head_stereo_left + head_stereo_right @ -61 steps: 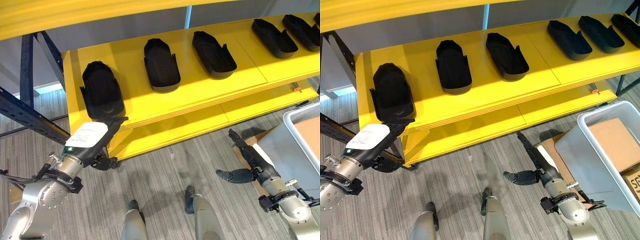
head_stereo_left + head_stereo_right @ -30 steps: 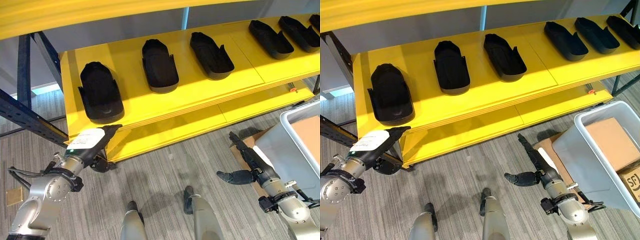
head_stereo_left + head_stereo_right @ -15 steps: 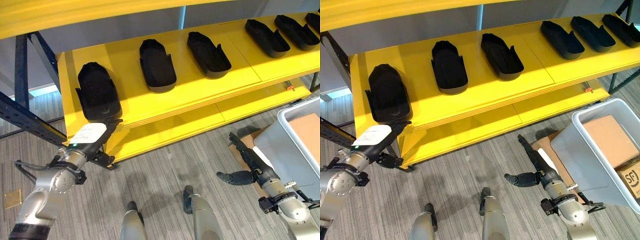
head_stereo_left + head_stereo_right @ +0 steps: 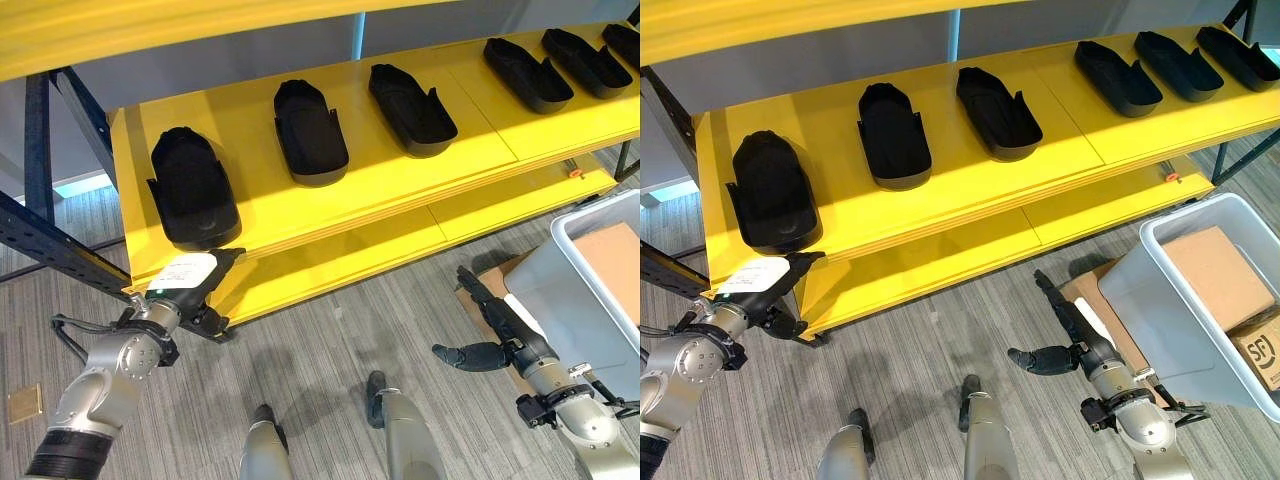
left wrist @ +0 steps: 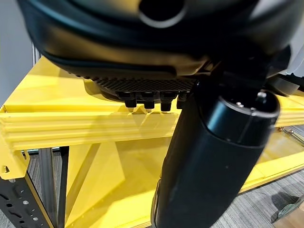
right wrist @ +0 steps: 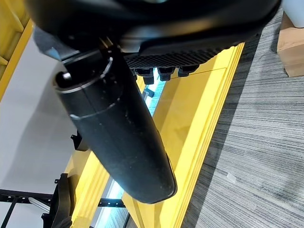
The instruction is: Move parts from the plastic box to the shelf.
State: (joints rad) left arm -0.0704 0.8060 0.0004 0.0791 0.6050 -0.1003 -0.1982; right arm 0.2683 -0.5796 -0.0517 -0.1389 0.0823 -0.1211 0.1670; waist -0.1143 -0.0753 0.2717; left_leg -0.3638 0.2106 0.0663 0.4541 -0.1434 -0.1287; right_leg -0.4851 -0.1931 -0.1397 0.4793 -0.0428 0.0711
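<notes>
Several black moulded parts lie in a row on the yellow shelf (image 4: 380, 180): the leftmost part (image 4: 192, 190), a second part (image 4: 310, 133), a third (image 4: 412, 96) and more at the far right (image 4: 527, 75). My left hand (image 4: 185, 275) hangs at the shelf's front edge, just in front of the leftmost part, fingers straight and holding nothing. Its thumb (image 5: 209, 156) shows before the shelf edge (image 5: 71, 123). My right hand (image 4: 495, 325) hovers high over the floor beside the grey plastic box (image 4: 1150, 310), open and empty.
The plastic box holds a cardboard box (image 4: 1215, 265) and a second carton (image 4: 1260, 350). Flat cardboard (image 4: 1090, 290) lies under the box. A lower yellow shelf (image 4: 350, 255) sits beneath the first. A dark steel upright (image 4: 50, 240) stands at the left.
My left hand has drawn back and down from the leftmost part, which stays on the shelf. The camera has shifted a little. My right hand has barely moved.
</notes>
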